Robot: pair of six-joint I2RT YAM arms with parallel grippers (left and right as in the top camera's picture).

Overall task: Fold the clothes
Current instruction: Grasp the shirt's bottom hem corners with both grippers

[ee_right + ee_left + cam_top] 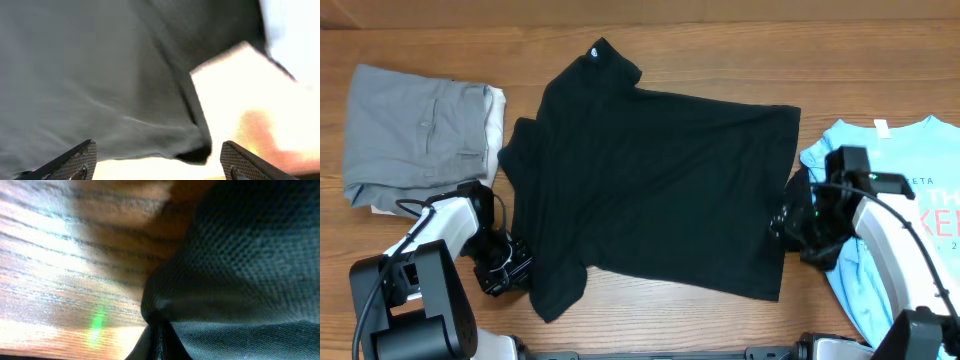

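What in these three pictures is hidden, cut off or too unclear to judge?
- Overhead: the light-blue T-shirt is cut off by the right edge, and the right arm covers part of its print.
- Overhead: the white logo on the black T-shirt is too small to read.
- Left wrist: all but the fingertips of the left gripper is out of frame, and the view is blurred.

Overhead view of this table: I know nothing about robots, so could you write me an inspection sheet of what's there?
Surface: wooden table.
Job's things: black shirt spread out mid-table; blue shirt at right; grey trousers folded at left.
Clutter: white cloth showing under the trousers.
Claws: left claw shut on the black shirt's near edge; right claw open at its right hem.
Cables: black cables along both arms.
Surroundings: nothing seen.
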